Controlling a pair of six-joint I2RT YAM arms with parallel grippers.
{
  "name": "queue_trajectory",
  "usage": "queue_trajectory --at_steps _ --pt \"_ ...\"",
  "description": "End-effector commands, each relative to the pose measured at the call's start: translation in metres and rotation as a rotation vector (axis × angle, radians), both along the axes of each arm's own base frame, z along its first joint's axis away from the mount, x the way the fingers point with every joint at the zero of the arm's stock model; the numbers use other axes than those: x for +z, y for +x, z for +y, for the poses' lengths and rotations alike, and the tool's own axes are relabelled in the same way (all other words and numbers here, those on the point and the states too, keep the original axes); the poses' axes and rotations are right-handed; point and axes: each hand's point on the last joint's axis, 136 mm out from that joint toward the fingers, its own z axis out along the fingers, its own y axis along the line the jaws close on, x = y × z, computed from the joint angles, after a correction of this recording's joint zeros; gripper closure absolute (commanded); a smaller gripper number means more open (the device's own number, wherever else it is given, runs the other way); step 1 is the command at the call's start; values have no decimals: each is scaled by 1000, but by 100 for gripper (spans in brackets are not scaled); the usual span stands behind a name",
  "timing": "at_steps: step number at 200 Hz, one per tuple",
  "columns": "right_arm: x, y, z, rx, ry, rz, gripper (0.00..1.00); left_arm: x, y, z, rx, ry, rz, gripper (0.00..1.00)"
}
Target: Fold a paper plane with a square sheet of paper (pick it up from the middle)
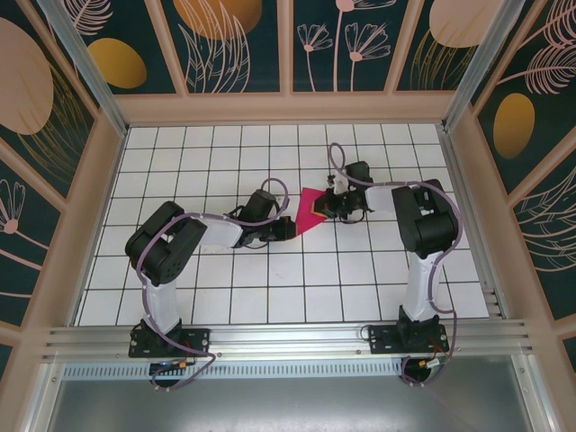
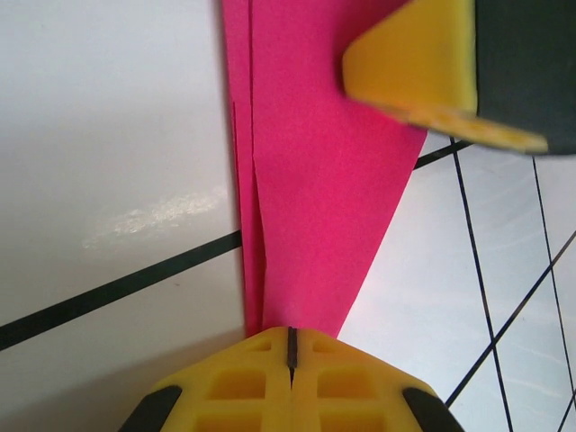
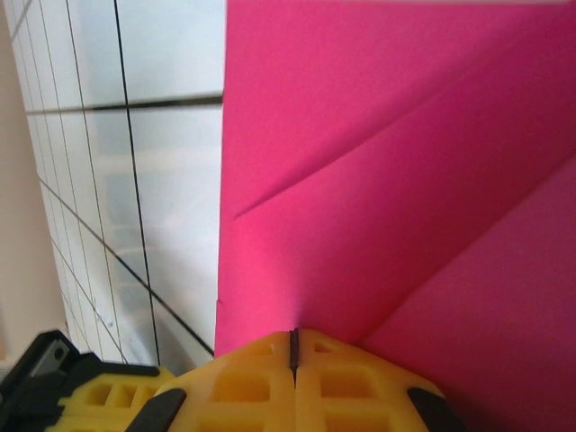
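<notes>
1. Paper (image 1: 310,209), magenta and creased into layered folds, spans between the two arms near the middle of the gridded worktop (image 1: 270,288). Whether it touches the surface is unclear.
2. Left pincer (image 2: 291,346) is clamped on its narrow tapered end, and right pincer (image 3: 292,346) is clamped on the wider edge.
3. It is probably light, thin and limp, and may tear under hard pulls. Pinching through stacked layers beside a crease seems safest.
</notes>
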Motion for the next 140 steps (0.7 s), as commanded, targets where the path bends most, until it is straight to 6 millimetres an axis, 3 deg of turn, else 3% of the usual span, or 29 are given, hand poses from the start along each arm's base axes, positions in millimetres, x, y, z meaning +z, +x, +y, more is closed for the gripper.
queue_trajectory --at_steps 1,37,67,101,140 --pt "-31 41 -55 -174 -150 -22 100 -74 -66 60 2 265 273 100" --pt "-28 66 -78 -246 -135 -25 100 -76 -66 60 -4 263 277 100" --pt "-23 71 -78 -236 -113 -30 100 -68 -60 55 -6 250 257 100" --pt "-25 47 -60 -186 -72 9 100 -29 -32 33 -7 156 135 100" --pt "-27 -2 -20 -91 -52 57 100 34 6 1 12 -24 -48 98"
